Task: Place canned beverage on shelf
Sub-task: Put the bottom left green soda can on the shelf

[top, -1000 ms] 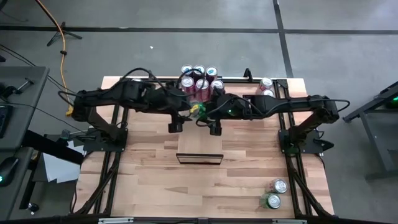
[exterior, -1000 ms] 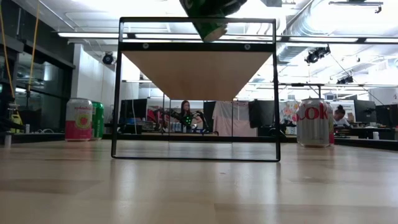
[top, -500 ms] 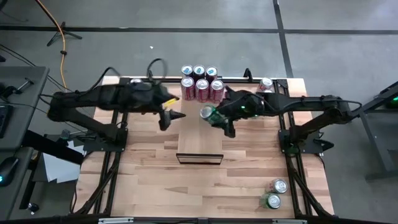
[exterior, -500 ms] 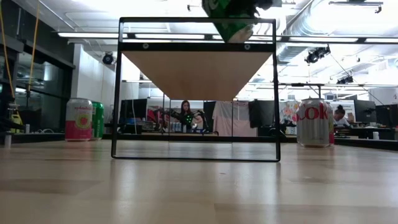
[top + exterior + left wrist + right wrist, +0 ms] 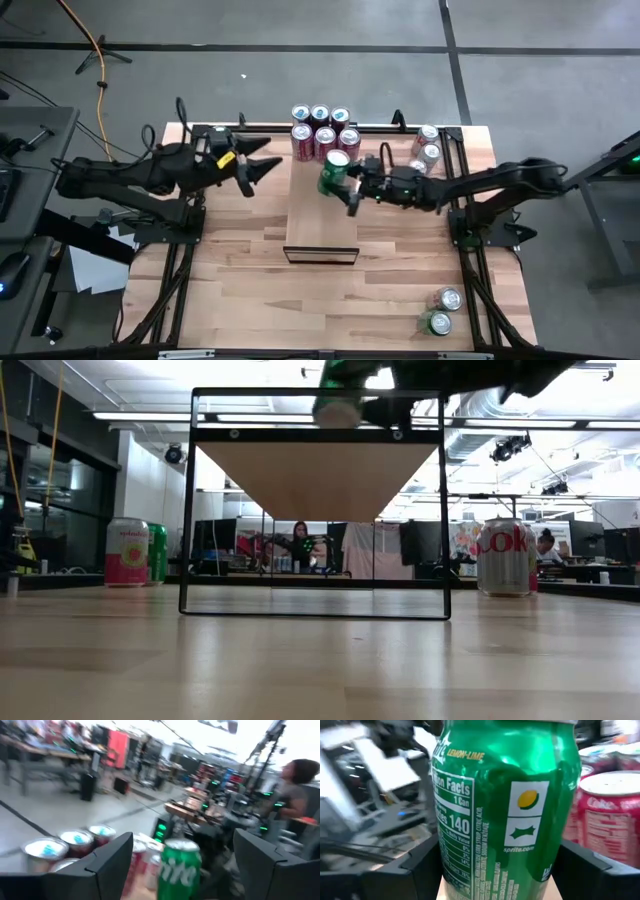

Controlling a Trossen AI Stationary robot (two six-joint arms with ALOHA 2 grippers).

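Right tool clamped on green can, upright (top up), over shelf, left tool open.

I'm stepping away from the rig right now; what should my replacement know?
Right gripper: shut on the green Sprite can, upright over the shelf, near its far end.
Left gripper: open, empty, left of the shelf.
Done: six cans stand on the shelf, at its far end.
Left: set the Sprite down and release. Spare cans wait right of the shelf.
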